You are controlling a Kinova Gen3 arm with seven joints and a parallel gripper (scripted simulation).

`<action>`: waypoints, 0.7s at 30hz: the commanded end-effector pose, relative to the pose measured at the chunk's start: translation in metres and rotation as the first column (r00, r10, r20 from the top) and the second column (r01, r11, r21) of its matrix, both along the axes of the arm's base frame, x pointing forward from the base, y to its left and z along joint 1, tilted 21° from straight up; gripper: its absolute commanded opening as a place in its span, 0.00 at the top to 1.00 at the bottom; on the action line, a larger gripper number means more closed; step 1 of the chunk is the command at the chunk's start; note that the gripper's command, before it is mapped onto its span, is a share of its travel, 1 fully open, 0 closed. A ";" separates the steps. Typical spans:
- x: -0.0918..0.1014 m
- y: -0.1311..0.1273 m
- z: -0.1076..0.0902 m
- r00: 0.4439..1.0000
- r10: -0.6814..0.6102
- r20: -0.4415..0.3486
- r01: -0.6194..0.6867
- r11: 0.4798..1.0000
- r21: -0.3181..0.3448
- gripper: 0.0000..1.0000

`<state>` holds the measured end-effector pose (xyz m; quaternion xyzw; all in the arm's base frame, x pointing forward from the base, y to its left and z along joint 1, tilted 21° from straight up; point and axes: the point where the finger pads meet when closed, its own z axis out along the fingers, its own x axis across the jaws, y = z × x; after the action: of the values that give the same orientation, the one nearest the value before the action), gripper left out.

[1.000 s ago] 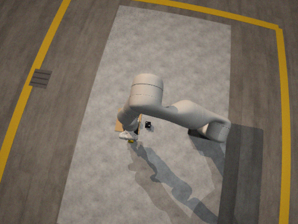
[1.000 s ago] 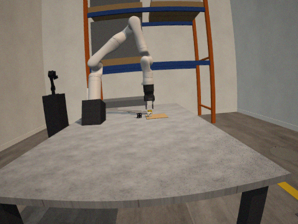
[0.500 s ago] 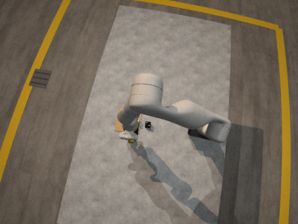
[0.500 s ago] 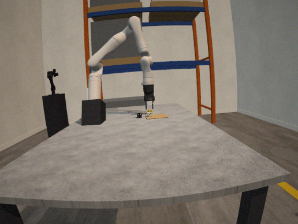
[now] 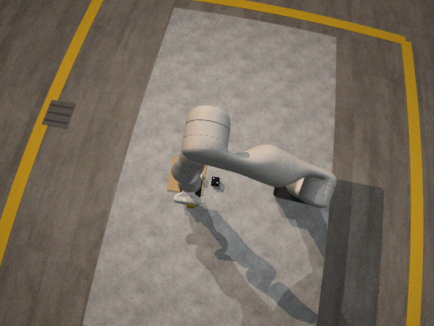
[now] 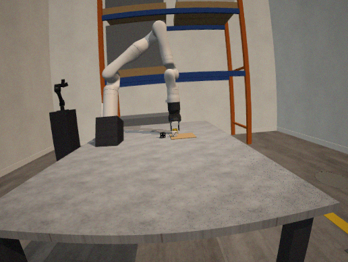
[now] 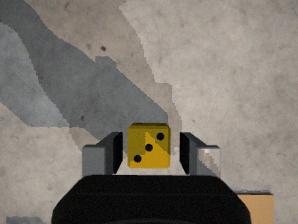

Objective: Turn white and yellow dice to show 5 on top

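The yellow die [image 5: 190, 206] [image 6: 175, 129] [image 7: 149, 152] is on the table beside the mat, three pips on its upper face in the wrist view. My gripper [image 7: 151, 146] [image 6: 175, 127] is open, its fingers on either side of the yellow die with a gap on each side. The white die [image 6: 175, 134] shows in front of the yellow one in the exterior view, at the left end of the tan mat [image 5: 172, 183] [image 6: 186, 136] [image 7: 259, 211]; its top number is too small to read. The black die [image 5: 215, 181] [image 6: 162, 135] stands off the mat.
The arm [image 5: 252, 164] [image 6: 162, 44] covers part of the mat in the top view and hides the white die there. Its dark base block [image 6: 108, 131] stands on the table [image 5: 252, 84] [image 6: 168, 182]. Shadows of the arm cross the table near the yellow die.
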<state>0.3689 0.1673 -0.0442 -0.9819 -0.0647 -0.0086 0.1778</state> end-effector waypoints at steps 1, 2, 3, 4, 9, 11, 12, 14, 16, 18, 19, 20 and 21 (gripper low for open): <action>0.000 0.005 -0.009 1.000 -0.003 -0.003 0.003 1.000 0.002 0.13; 0.000 0.005 -0.010 1.000 -0.003 -0.003 0.003 1.000 0.002 0.13; 0.000 0.006 -0.011 1.000 -0.003 -0.003 0.003 1.000 0.002 0.13; 0.000 0.006 -0.012 1.000 -0.003 -0.003 0.003 1.000 0.002 0.13; 0.000 0.007 -0.014 1.000 -0.003 -0.003 0.003 1.000 0.002 0.13; 0.000 0.007 -0.014 1.000 -0.003 -0.003 0.003 1.000 0.002 0.13; 0.000 0.007 -0.014 1.000 -0.003 -0.003 0.003 1.000 0.002 0.13; 0.000 0.007 -0.014 1.000 -0.003 -0.003 0.003 1.000 0.002 0.13; 0.000 0.007 -0.014 1.000 -0.003 -0.003 0.003 1.000 0.002 0.13; 0.000 0.007 -0.014 1.000 -0.003 -0.003 0.003 1.000 0.002 0.13; 0.000 0.007 -0.014 1.000 -0.003 -0.003 0.003 1.000 0.002 0.13; 0.000 0.007 -0.014 1.000 -0.003 -0.003 0.003 1.000 0.002 0.13; 0.000 0.007 -0.014 1.000 -0.003 -0.003 0.003 1.000 0.002 0.13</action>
<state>0.3664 0.1720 -0.0581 -0.9818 -0.0631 -0.0047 0.1789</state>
